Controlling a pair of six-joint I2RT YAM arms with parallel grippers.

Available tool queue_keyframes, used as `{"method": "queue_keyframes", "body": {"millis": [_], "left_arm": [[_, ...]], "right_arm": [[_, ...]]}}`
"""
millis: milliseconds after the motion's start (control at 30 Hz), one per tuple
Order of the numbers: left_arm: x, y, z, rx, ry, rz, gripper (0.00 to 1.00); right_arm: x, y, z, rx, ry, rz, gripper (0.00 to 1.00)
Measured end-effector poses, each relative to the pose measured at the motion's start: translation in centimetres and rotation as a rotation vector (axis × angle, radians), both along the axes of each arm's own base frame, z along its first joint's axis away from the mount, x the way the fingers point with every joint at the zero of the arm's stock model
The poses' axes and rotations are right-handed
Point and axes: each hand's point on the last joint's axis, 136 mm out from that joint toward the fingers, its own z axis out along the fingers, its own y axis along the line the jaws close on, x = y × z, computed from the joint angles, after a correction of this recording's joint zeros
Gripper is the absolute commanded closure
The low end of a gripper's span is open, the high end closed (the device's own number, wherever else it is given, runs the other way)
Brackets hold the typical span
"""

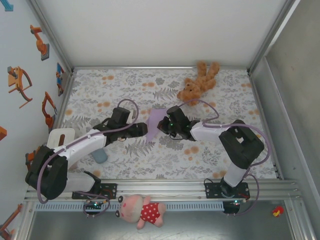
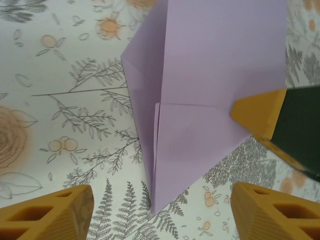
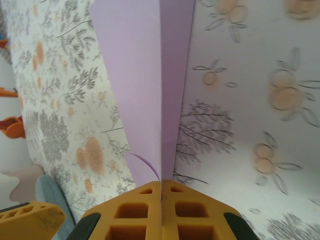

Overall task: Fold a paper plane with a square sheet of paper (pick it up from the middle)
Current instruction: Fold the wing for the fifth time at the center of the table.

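Observation:
The square sheet of paper is pale lilac and now folded into a narrow paper plane with a sharp tip and a centre crease, at the middle of the floral table. My right gripper is shut on its folded edge; in the right wrist view the yellow jaws meet on the paper plane. My left gripper stands open on the plane's left. Its wrist view has the fingers wide apart on either side of the pointed tip of the plane, not touching it. The right gripper's fingertip rests on the plane's right edge.
A brown teddy bear lies at the back right. A small grey-blue pad sits near the left arm's base, beside a white block. A pink plush toy lies on the front rail. Frame walls bound the table.

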Motion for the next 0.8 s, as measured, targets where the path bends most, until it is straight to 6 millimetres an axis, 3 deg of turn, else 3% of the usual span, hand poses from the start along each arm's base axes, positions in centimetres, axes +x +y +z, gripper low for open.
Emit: {"method": "queue_keyframes", "body": {"millis": [167,367,600,800], "left_arm": [[-0.6,-1.5,-0.4,0.009,-0.097,-0.091,0.19],[-0.3,-3.6,0.0,0.047,-0.241,-0.195,0.21],[-0.5,-4.1,-2.3,0.122,-0.325,-0.302,0.35],[-0.3,-4.8,-3.1,0.152,-0.395,-0.374,0.45]], "right_arm": [[-0.4,-0.8,0.0,-0.014,0.037,-0.039,1.0],[-0.6,0.1,-0.6,-0.009,0.107,-0.029,1.0],[-0.3,1.0,-0.7,0.0,0.155,-0.015,1.0],[0.2,1.2,-0.5,0.014,0.193,-0.024,1.0]]}}
